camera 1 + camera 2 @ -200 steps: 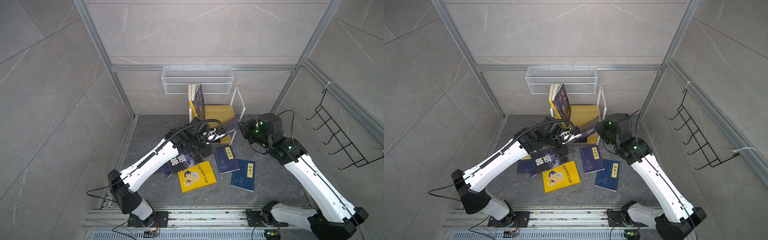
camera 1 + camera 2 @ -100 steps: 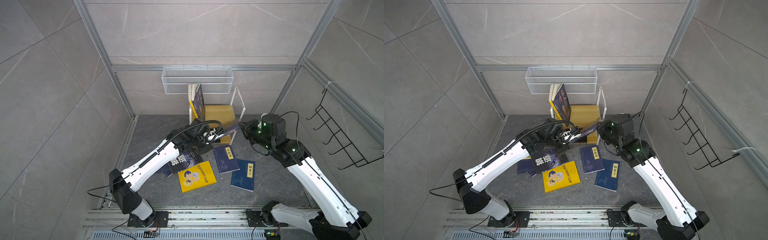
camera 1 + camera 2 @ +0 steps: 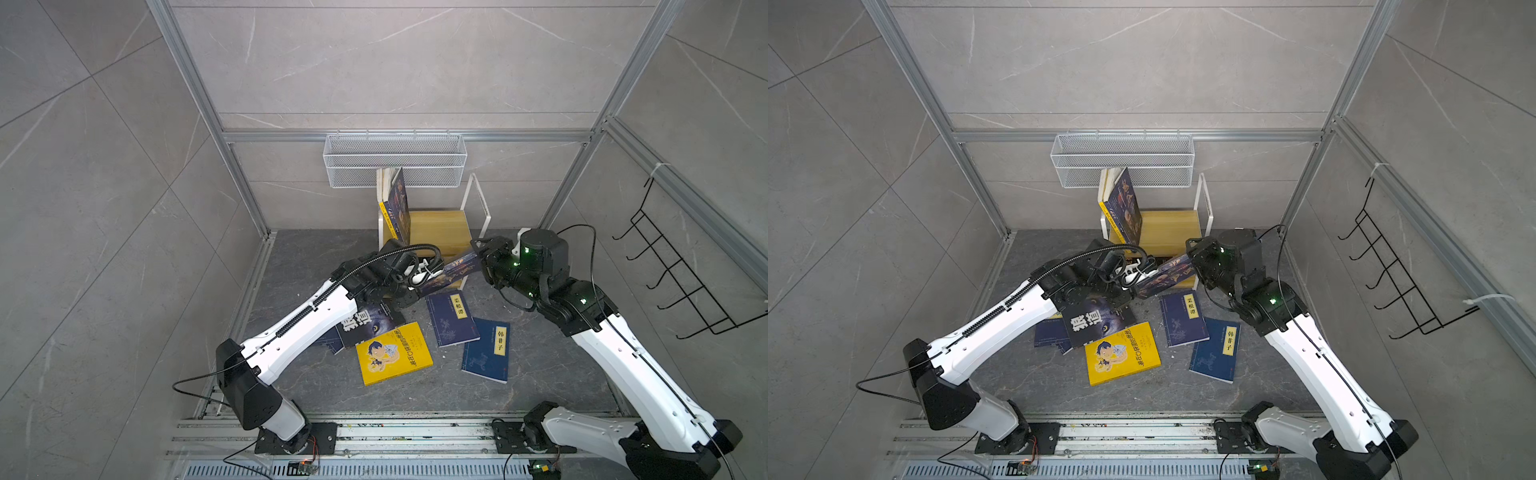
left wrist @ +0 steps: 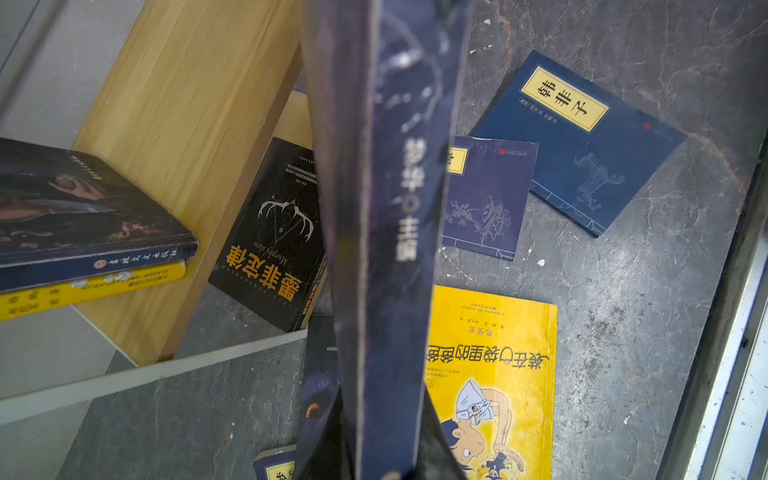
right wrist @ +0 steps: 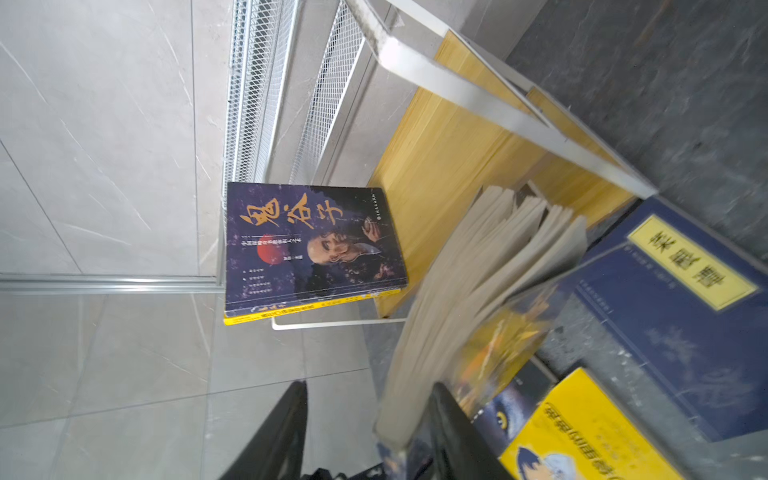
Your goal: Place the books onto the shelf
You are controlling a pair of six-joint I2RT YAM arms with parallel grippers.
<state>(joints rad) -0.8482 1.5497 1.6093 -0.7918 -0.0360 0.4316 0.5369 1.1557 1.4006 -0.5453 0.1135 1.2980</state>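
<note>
Navy held book (image 3: 453,268): lifted off the surface, slanting in front of the shelf's lower tier, with one end at each claw; its pages fan loose in the right wrist view (image 5: 478,291)
Left claw (image 3: 430,272): closed on the book's near end; the spine runs straight out from it in the left wrist view (image 4: 390,208)
Right claw (image 3: 482,257): jaws clearly parted, gripping nothing; the book's far end sits between the fingers (image 5: 282,432), against one and clear of the other
Shelf (image 3: 436,228): at the back wall, just beyond the held book; standing books (image 3: 397,203) lean at the top board's left end, and the rest of that board is bare
Loose on the surface: yellow cartoon book (image 3: 392,353), several navy books (image 3: 451,318) (image 3: 486,349), black book (image 3: 365,326) partly under the left arm
Key relation: the book's long axis runs claw to claw, across the shelf front, and the shelf lies behind it; only the left arm grips it, and that arm is nearer the standing books
Step, by my reading: a pass between arms; next the book needs lifting and turning upright beside the standing ones
</note>
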